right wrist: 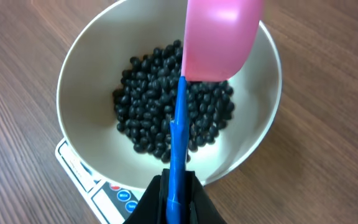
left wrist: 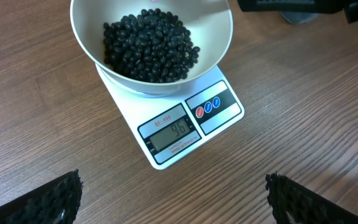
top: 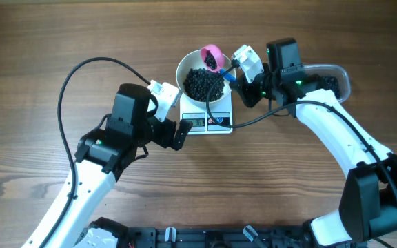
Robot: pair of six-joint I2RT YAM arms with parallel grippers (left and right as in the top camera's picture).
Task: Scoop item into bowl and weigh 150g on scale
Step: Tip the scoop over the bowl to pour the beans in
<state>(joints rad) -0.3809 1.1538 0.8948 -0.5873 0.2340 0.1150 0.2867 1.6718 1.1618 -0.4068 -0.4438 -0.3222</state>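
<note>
The white bowl (top: 182,72) stands on the white scale (top: 216,114) and holds a heap of black beans, the item (top: 204,84). My right gripper (top: 236,77) is shut on the blue handle of a pink scoop (top: 211,56), which hangs tilted over the bowl's far rim. In the right wrist view the scoop (right wrist: 222,37) shows its underside above the beans (right wrist: 154,106), and the gripper (right wrist: 178,193) clamps the handle. My left gripper (left wrist: 173,199) stands open over bare wood in front of the scale (left wrist: 222,121), whose display (left wrist: 173,132) reads 96.
A clear plastic tub (top: 338,74) with more black beans lies at the right, partly hidden behind my right arm. Black cables loop over the table beside both arms.
</note>
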